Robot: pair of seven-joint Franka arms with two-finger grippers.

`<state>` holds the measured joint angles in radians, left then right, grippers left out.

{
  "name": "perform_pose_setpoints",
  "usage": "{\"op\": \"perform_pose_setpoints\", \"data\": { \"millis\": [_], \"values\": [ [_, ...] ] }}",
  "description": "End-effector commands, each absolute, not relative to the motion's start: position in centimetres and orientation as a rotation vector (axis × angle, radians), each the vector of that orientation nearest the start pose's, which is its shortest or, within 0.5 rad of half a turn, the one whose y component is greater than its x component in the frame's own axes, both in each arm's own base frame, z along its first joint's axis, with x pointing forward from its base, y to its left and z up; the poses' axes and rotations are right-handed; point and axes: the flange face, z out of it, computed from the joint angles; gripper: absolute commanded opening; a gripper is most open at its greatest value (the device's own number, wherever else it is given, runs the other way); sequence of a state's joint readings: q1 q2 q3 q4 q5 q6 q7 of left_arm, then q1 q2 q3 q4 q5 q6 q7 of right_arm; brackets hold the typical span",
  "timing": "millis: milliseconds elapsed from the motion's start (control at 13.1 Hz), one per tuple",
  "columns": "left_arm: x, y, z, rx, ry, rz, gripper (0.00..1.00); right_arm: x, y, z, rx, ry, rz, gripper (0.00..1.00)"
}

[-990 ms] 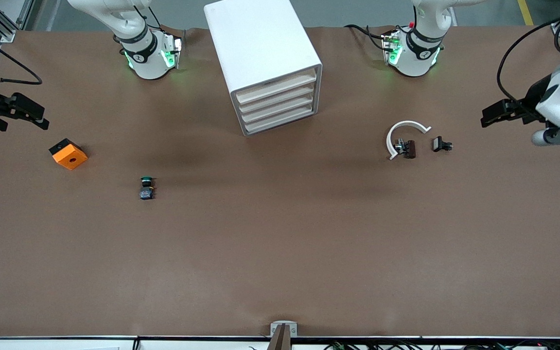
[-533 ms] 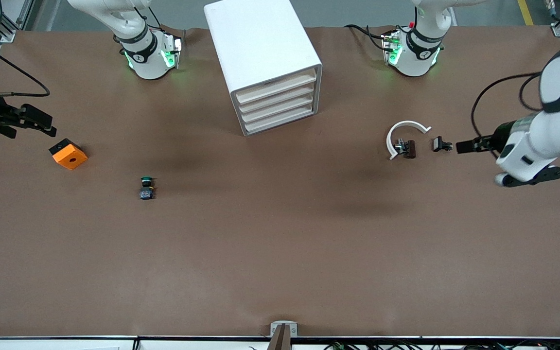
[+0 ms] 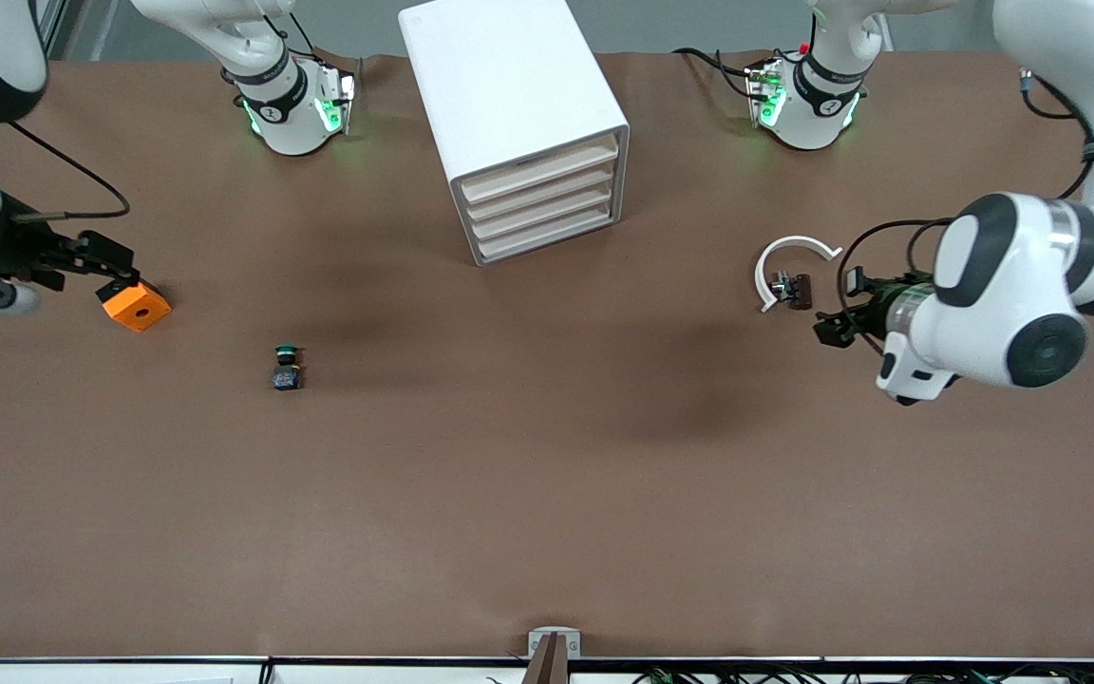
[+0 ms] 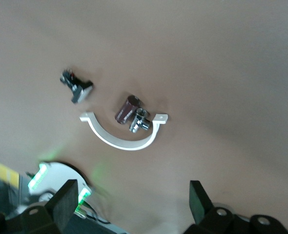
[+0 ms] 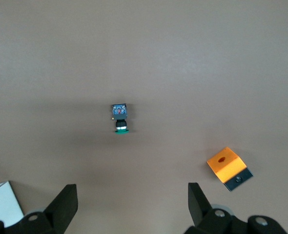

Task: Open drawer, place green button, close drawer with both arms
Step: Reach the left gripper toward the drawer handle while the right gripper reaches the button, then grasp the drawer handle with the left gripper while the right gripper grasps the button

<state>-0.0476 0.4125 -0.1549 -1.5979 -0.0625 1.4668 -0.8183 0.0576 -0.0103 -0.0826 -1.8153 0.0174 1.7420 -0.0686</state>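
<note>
The white cabinet (image 3: pixel 518 95) stands near the arms' bases, with four cream-fronted drawers (image 3: pixel 542 204) stacked in it, all shut. The button (image 3: pixel 287 368) has a green cap and lies on the table, nearer the front camera than the cabinet, toward the right arm's end. It also shows in the right wrist view (image 5: pixel 119 118). My right gripper (image 3: pixel 118 266) is open and empty, over the table beside the orange block (image 3: pixel 134 306); its own view (image 5: pixel 132 202) shows nothing between its fingers. My left gripper (image 3: pixel 837 321) is open and empty (image 4: pixel 132 204), well above the table near small parts.
A white C-shaped ring (image 3: pixel 789 261) lies toward the left arm's end with a brown and metal part (image 3: pixel 794 288) inside it and a small black part (image 3: pixel 856 278) beside it. They show in the left wrist view: ring (image 4: pixel 124 141), brown part (image 4: pixel 127 109), black part (image 4: pixel 76 87).
Both arms swung in over the table. The left gripper came down toward the ring and small black part. The right gripper moved up to the orange block.
</note>
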Motion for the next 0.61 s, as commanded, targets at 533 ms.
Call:
{"op": "perform_pose_setpoints", "data": {
  "millis": [533],
  "values": [
    [55.2, -28.3, 27.6, -2.151, -1.454, 0.88, 1.0, 52.9, 7.3, 38.1, -3.121, 0.06, -0.022, 1.0]
  ]
}}
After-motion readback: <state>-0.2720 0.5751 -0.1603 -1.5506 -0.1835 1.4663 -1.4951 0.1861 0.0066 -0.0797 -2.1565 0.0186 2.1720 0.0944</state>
